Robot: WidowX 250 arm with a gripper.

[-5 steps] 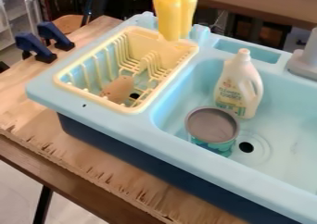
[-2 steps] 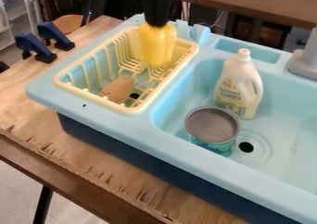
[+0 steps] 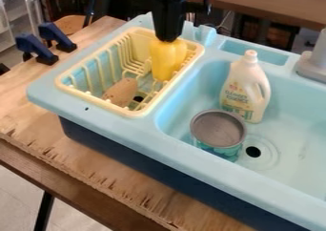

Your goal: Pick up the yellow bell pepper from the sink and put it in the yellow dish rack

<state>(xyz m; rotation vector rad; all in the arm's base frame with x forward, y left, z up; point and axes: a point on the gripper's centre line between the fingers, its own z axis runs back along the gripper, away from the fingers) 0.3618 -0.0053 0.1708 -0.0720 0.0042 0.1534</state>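
Note:
The black gripper (image 3: 168, 38) hangs over the back right part of the pale yellow dish rack (image 3: 145, 114), shut on the top of a yellow pepper-like object (image 3: 168, 60). That object hangs upright, its lower part inside the rack; whether it touches the rack's bottom I cannot tell. A brown potato-like object (image 3: 121, 92) lies in the front part of the rack. In the basin to the right, a white bottle (image 3: 244, 88) stands upright behind a teal can (image 3: 218, 130) with a grey top.
The light blue sink (image 3: 210, 176) holds the rack on its left side, with a drain hole beside the can. A grey faucet (image 3: 313, 63) stands at the right edge. Two dark blue clamps (image 3: 38, 45) are on the wooden table (image 3: 76, 168) at the upper left.
The gripper has come down from the top edge with the yellow object, which has moved lower into the rack, shifting left and then slightly right. The other objects have stayed put.

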